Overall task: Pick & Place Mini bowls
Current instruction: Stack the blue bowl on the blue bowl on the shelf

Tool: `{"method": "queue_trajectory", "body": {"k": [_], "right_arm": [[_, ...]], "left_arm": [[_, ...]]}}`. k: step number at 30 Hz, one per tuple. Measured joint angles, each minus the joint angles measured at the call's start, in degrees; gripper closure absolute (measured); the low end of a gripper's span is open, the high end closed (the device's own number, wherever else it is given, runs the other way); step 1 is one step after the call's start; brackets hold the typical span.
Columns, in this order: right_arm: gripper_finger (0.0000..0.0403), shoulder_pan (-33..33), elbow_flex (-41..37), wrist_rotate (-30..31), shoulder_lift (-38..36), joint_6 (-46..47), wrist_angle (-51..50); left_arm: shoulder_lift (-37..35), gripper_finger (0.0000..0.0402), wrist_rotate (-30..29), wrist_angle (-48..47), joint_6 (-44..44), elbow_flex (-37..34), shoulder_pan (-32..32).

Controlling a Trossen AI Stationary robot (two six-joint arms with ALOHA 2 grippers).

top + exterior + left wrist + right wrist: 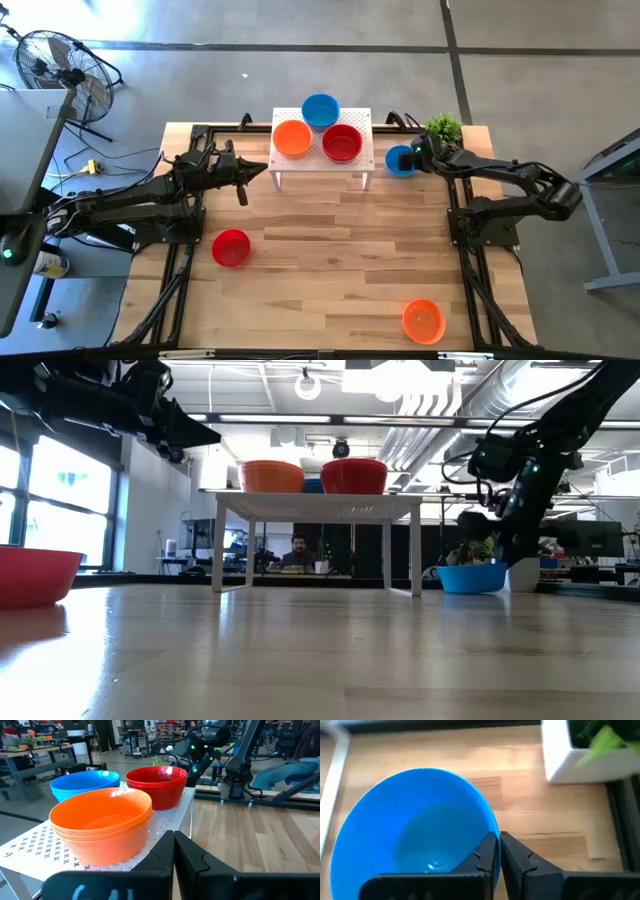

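A blue mini bowl [400,161] stands on its base on the table, right of the white stand [360,158] and beside the potted plant. My right gripper [412,155] is shut on it. On the stand's top sit an orange bowl [293,138], a blue bowl [320,110] and a red bowl [342,142]. A red bowl [231,247] and an orange bowl [423,320] rest on the table nearer the front. My left gripper [262,170] hangs shut and level just left of the stand, touching nothing. My right gripper pinches the blue bowl's rim [495,831] on the side toward the plant, one finger [484,855] inside the bowl and one outside. The fingers come slanting down from the table's right. The bowl stands upright with its base on the table [470,588].
The plant in its white pot [580,755] stands close behind my right gripper at the far right corner. The stand's legs [416,555] are just left of the held bowl. Bare wood lies in the table's middle and front.
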Motion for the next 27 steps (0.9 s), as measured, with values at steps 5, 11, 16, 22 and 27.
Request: {"method": "queue_trajectory", "body": {"k": [5, 11, 16, 22, 27], "right_arm": [[0.0395, 0.0, 1.6, -3.0, -0.6, -7.0, -1.5], [0.0345, 0.0, 4.3, -3.1, -0.5, -12.8, -5.1], [0.0280, 1.9, 10.7, -4.1, -0.6, -25.1, -8.9], [0.0257, 10.3, 11.4, -12.8, -0.6, -46.5, -9.1], [0.0272, 15.1, 9.7, -8.5, 0.7, -46.1, -8.2]], "left_arm": [[0.0, 0.0402, 0.0, 0.0, 0.0, 0.0, 0.0], [0.0, 0.0402, 1.6, 0.0, -0.3, 0.0, 0.0], [0.0, 0.0402, 2.5, 0.0, -0.3, 0.0, 0.0], [0.0, 0.0401, 2.4, -0.1, -0.3, 0.0, 0.0], [0.0, 0.0401, 2.3, -0.1, -0.1, 0.0, 0.0]]}}
